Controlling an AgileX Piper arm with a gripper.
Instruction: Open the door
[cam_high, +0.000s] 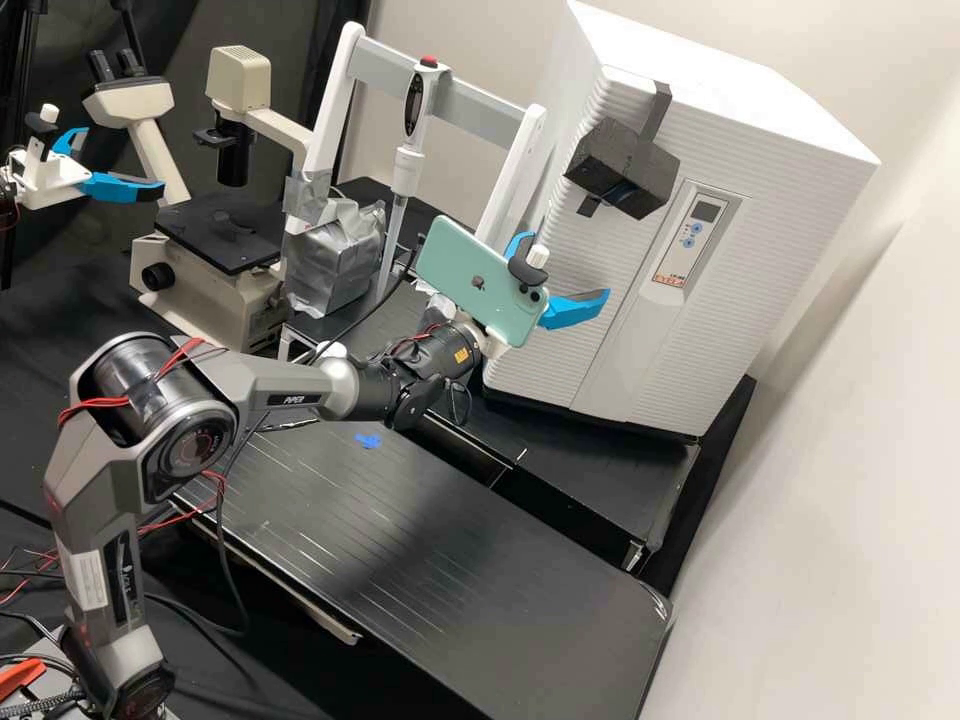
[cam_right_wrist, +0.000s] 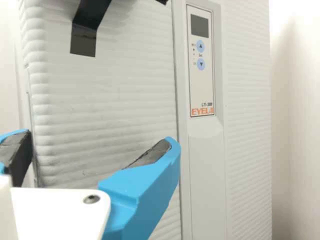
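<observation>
And here's the gripper (cam_high: 568, 266), right of centre in the high view, its blue fingers (cam_right_wrist: 145, 185) standing wide apart! It's in front of the door (cam_high: 560, 365), the ribbed white panel at the right of the frame, on the left part of the cabinet (cam_high: 720, 80)'s front. The door sits flush along its seam with the control strip (cam_high: 690, 235). Is a fingertip touching that panel? Hard to call from these angles!

Up at the upper right, a black block (cam_high: 625, 165) hangs on the cabinet front, a black strip (cam_right_wrist: 83, 40) lying against the door. The arm (cam_high: 285, 380) comes in from the lower left, a mint-green phone (cam_high: 480, 280) mounted tilted near its gripper. And over in the upper left, a beige microscope (cam_high: 205, 285), with a silver-wrapped box (cam_high: 335, 250) just beside it!
</observation>
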